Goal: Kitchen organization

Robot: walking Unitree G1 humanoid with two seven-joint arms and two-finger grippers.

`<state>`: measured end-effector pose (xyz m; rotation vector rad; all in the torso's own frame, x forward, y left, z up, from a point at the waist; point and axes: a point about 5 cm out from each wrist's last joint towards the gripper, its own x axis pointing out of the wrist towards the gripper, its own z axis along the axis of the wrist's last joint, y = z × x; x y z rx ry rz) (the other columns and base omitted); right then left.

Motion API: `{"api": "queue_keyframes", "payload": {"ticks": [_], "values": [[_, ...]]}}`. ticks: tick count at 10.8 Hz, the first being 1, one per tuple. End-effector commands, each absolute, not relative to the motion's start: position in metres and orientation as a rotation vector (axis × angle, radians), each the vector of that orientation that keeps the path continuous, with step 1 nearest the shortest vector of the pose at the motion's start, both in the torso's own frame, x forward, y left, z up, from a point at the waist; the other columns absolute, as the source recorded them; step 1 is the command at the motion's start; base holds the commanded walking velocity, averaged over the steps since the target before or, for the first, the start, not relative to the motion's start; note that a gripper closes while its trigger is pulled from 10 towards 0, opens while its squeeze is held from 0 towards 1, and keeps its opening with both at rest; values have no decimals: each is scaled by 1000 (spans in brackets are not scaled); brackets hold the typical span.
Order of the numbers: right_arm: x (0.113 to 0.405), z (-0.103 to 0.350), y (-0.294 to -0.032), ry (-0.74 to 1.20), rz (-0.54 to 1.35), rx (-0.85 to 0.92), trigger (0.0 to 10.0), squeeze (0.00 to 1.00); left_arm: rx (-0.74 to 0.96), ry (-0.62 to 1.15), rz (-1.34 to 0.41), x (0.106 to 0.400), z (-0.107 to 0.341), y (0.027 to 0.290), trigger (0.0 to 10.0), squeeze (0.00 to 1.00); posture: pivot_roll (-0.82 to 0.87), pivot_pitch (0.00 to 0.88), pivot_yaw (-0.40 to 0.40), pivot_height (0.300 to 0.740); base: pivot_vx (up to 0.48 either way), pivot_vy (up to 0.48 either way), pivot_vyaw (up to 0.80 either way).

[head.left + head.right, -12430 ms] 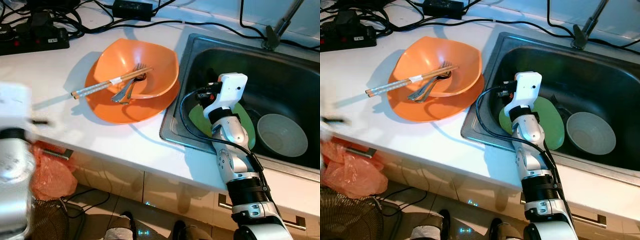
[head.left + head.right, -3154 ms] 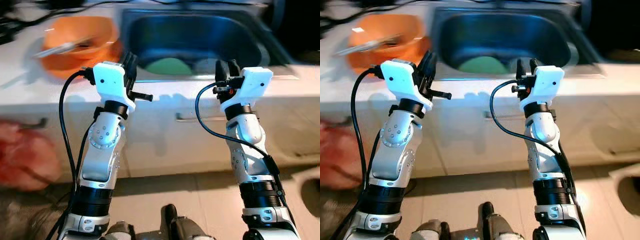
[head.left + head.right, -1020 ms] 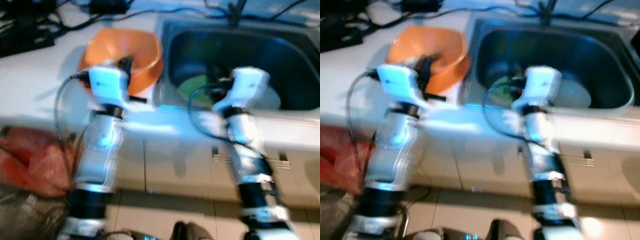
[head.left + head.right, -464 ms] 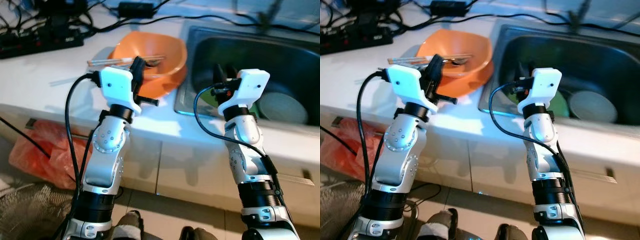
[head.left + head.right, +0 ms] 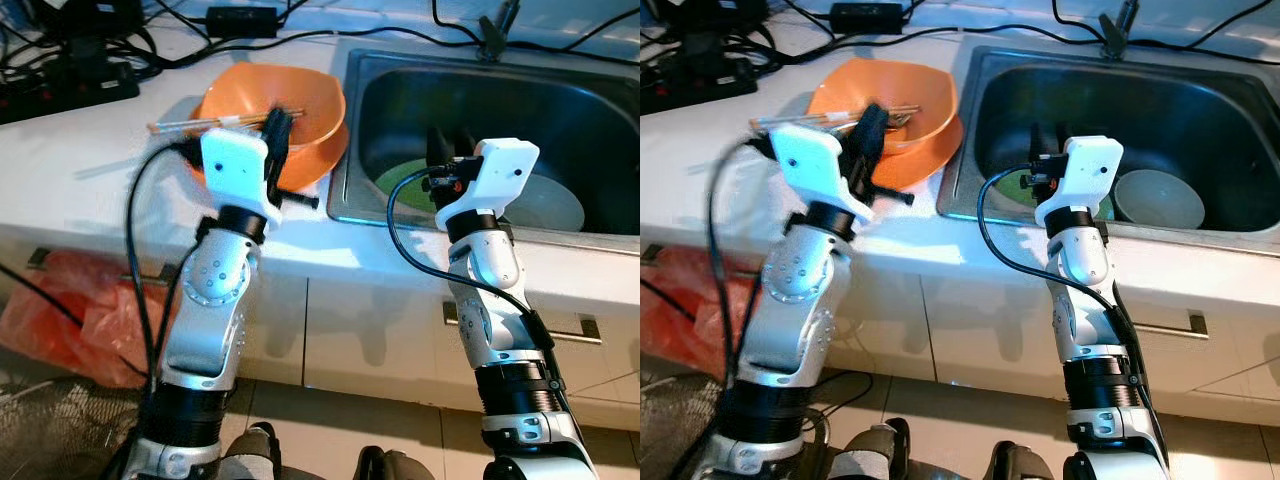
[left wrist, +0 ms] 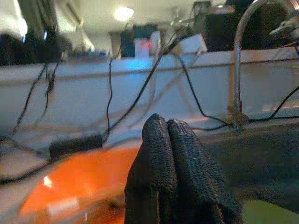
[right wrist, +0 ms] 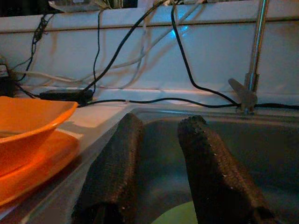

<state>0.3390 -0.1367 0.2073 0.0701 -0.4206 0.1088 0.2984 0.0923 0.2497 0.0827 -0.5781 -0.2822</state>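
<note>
White stone forms the desk [image 5: 120,190], with a single steel sink [image 5: 590,225] sunk into its right half and pale cabinet fronts below its near edge. On the desk just left of the sink stands one orange bowl [image 5: 310,105] nested on one orange plate [image 5: 905,170]; across the bowl lie two chopsticks [image 5: 190,124] whose ends jut past its left rim, and some metal cutlery [image 5: 902,118] rests inside, too hidden to count. Inside the sink lie two dishes: one green plate [image 5: 400,182] toward its left and one grey bowl [image 5: 1160,198] just right of it. One tap [image 5: 1112,28] rises at the sink's far edge. Along the far edge of the desk run several black cables [image 5: 300,35], one black power brick [image 5: 243,18] and one power strip [image 5: 60,82] at the far left corner. Two silver arms are raised in front of the desk's near edge. The left tool [image 5: 276,130] hangs over the near rim of the orange bowl, its two black fingers [image 6: 173,168] pressed together on nothing, and it covers part of the cutlery. The right tool [image 5: 450,148] hovers over the sink's near left part, above the green plate, its two fingers [image 7: 205,154] apart with a clear gap between them. On the floor under the desk's left end lies one crumpled red plastic bag [image 5: 60,310], and an electric fan [image 5: 50,430] sits beside it.
</note>
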Motion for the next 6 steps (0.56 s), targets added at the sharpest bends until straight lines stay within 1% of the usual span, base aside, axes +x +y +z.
{"api": "queue_keyframes", "payload": {"ticks": [1, 2, 3, 4, 5, 6], "values": [[337, 212, -139, -451, 105, 79, 10000, 0, 146, -611, -314, 289, 254, 86, 10000, 0, 217, 185, -28, 740, 0, 0, 0], [336, 211, -139, -454, 108, 82, 10000, 0, 135, -619, -325, 280, 257, 84, 10000, 0, 220, 186, -32, 740, 0, 0, 0], [337, 210, -139, -451, 115, 85, 10000, 0, -25, -617, -291, 283, 273, 97, 10000, 0, 240, 184, -38, 740, 0, 0, 0], [337, 209, -137, -447, 121, 86, 10000, 0, -100, -592, -278, 288, 274, 107, 10000, 0, 243, 183, -38, 740, 0, 0, 0], [338, 208, -136, -445, 129, 89, 10000, 0, -135, -570, -272, 289, 270, 113, 10000, 0, 241, 176, -38, 740, 0, 0, 0], [338, 207, -136, -447, 132, 93, 10000, 0, -304, -507, -330, 286, 260, 120, 10000, 0, 241, 172, -37, 740, 0, 0, 0]]}}
